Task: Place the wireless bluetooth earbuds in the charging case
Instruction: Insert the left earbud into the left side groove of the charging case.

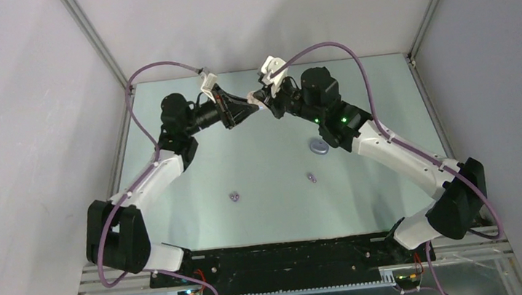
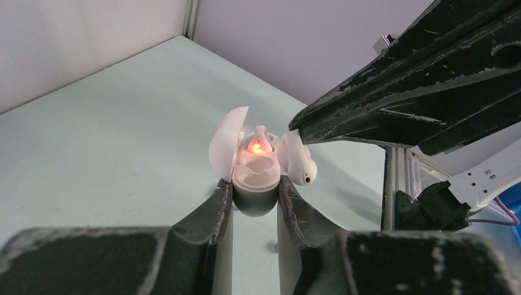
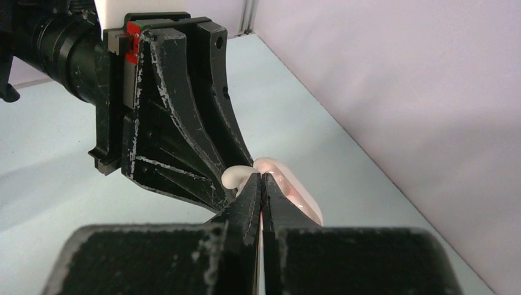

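The left gripper (image 2: 255, 198) is clamping the open white charging case (image 2: 253, 175); the right gripper (image 2: 296, 126) is pinching a white earbud (image 2: 299, 163), holding it at the case's rim.

Lab enclosure: white panel walls (image 1: 19, 107), aluminium framing (image 1: 94, 40)

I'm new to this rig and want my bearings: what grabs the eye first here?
An orange glow inside the open white case, clamped in the left jaws above the far end of the table. Right beside it, the right jaws pinch a white earbud. Two tiny purple buds lie on the table.
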You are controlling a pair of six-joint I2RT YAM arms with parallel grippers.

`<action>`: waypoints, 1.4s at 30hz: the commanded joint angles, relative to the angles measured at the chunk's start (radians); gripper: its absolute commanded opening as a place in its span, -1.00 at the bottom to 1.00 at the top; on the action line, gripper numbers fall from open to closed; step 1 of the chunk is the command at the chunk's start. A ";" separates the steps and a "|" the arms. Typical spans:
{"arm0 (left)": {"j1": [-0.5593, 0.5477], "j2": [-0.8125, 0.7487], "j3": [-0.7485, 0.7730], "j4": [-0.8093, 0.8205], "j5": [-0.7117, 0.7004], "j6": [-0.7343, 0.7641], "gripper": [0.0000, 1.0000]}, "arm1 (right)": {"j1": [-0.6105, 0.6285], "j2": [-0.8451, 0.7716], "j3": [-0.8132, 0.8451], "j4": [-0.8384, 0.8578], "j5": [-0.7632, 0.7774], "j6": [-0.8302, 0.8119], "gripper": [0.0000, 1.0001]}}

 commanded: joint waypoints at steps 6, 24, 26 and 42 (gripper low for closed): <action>-0.003 -0.051 -0.004 0.063 0.017 -0.016 -1.00 | 0.016 -0.022 0.000 0.083 0.072 -0.060 -1.00; -0.005 -0.047 -0.004 0.087 0.021 -0.046 -1.00 | 0.041 -0.005 -0.025 0.100 0.102 -0.130 -1.00; -0.004 -0.045 -0.005 0.093 0.016 -0.055 -1.00 | 0.050 -0.007 -0.036 0.106 0.109 -0.150 -1.00; -0.002 -0.051 -0.017 0.090 -0.003 -0.064 -1.00 | 0.096 0.003 -0.076 0.199 0.250 -0.231 -1.00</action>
